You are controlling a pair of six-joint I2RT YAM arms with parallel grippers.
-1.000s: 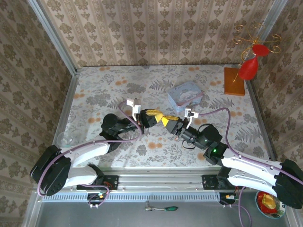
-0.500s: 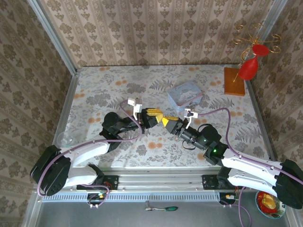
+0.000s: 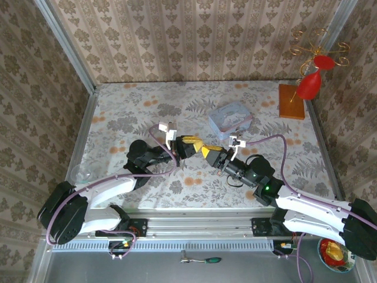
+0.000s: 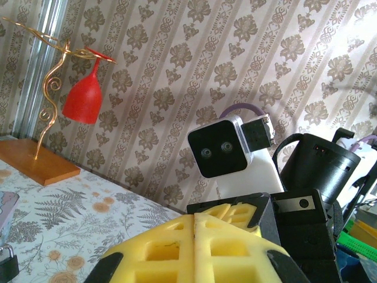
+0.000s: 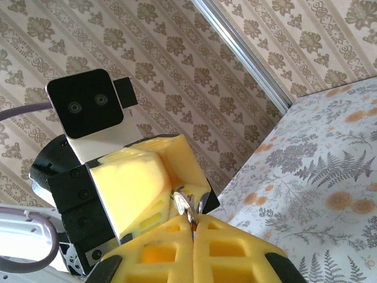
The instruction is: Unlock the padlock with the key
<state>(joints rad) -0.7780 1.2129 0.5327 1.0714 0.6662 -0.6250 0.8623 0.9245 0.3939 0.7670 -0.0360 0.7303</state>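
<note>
Left tool (image 3: 197, 144) and right tool (image 3: 205, 151) meet tip to tip above the middle of the flowered counter (image 3: 135, 112), both arms reaching in from the near edge. From the right wrist, the right tool's yellow foam pads (image 5: 241, 234) are pressed together with no gap. A small silvery key (image 5: 186, 207) stands up out of their seam, so that tool is clamped on the key. The key's upper end lies against the front of the left tool's yellow fingers; whether those fingers also pinch it cannot be told. From the left wrist, the left tool's own pads (image 4: 177, 231) are closed flush along a thin line with nothing seen between them, and the right arm's white camera block (image 4: 224, 147) sits just behind. The padlock (image 4: 7, 261) rests on the counter at the lower left corner of the left wrist view, a small dark body with a pale shackle on top, apart from both tools. A pale blue tin (image 3: 230, 119) lies flat on the counter beyond the tools, toward the right. At the far right corner a red glass (image 3: 310, 84) hangs upside down from a gold wire stand (image 3: 312, 44) on a wooden base (image 3: 291, 101).
</note>
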